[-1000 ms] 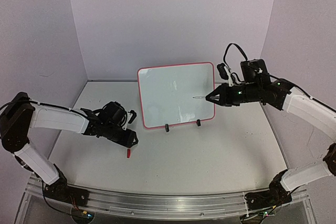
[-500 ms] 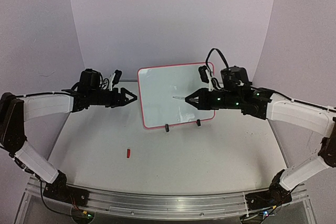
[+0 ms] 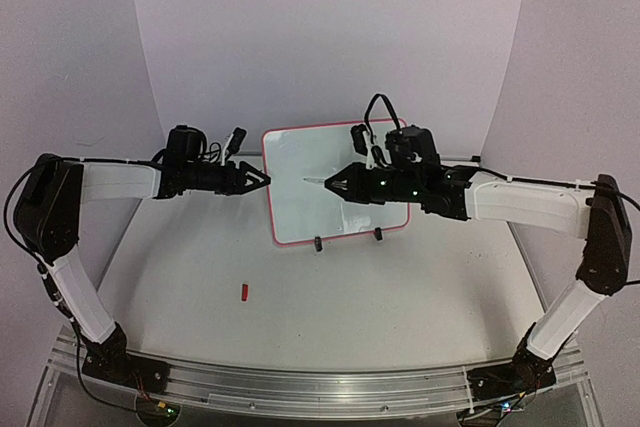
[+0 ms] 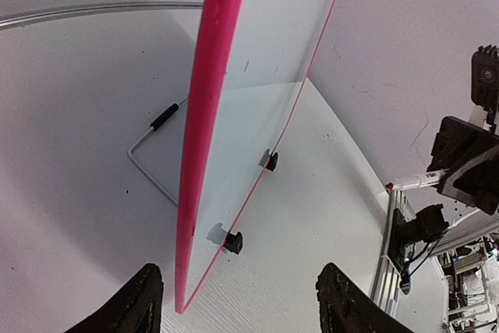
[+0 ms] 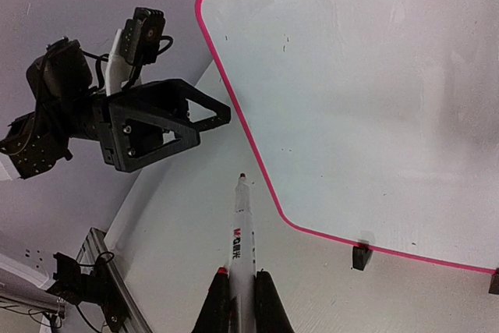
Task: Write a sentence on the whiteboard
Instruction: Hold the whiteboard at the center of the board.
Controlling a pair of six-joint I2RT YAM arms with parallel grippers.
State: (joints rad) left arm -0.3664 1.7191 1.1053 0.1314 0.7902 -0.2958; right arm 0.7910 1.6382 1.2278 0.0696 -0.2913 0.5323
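The whiteboard [image 3: 345, 162] stands upright on two black clip feet [image 3: 318, 243], white with a red-pink frame. Its face [image 5: 351, 91] carries only a few tiny dark specks; the sentence is not in view. My right gripper [image 3: 340, 185] is shut on a white marker [image 5: 243, 232] and hovers in front of the board's left half. The marker's dark tip [image 3: 305, 180] points left, and I cannot tell whether it touches the board. My left gripper [image 3: 262, 179] is open at the board's left edge. In the left wrist view the pink frame edge [image 4: 204, 115] runs up between my spread fingers [image 4: 140, 309].
A small red marker cap [image 3: 245, 292] lies on the table, front left of the board. A wire stand [image 4: 148, 154] props the board from behind. Lilac walls close in the back and both sides. A metal rail [image 3: 300, 387] runs along the near edge.
My left arm lifted from the table beside the red cap up to the board's left edge and opened wider. My right gripper carried the marker leftwards across the board's front.
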